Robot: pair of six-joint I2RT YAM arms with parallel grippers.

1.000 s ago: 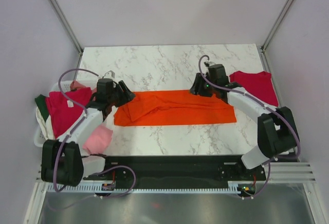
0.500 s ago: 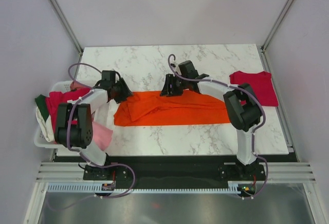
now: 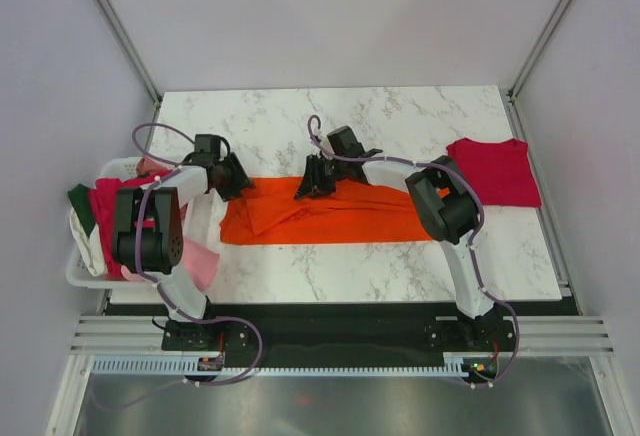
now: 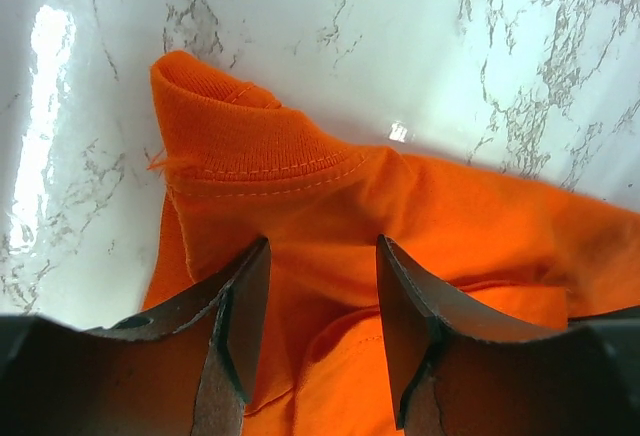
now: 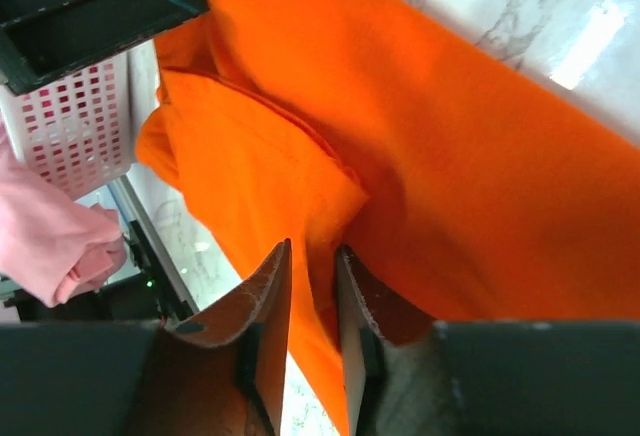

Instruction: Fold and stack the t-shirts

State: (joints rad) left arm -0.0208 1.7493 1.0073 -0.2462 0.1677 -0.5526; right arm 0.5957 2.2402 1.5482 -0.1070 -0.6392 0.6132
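The bright orange t-shirt (image 3: 340, 214) lies as a long folded strip across the middle of the table. My left gripper (image 3: 238, 178) is at its left end; in the left wrist view my left gripper (image 4: 322, 246) is open, its fingers straddling orange cloth just behind the ribbed collar (image 4: 240, 141). My right gripper (image 3: 312, 182) is at the strip's far edge near the middle; in the right wrist view my right gripper (image 5: 313, 251) is shut on a fold of the orange t-shirt (image 5: 420, 136). A crimson red t-shirt (image 3: 495, 170) lies flat at the right.
A white plastic basket (image 3: 82, 268) stands at the table's left edge with a magenta tee (image 3: 122, 218), a dark green one (image 3: 78, 200) and a light pink one (image 3: 200, 266) hanging out. The basket (image 5: 75, 126) and pink cloth (image 5: 50, 241) show in the right wrist view.
My right gripper has moved left along the orange shirt's far edge, from right of the middle to just left of it. My left arm has swung back towards the basket, its gripper staying at the shirt's left end.
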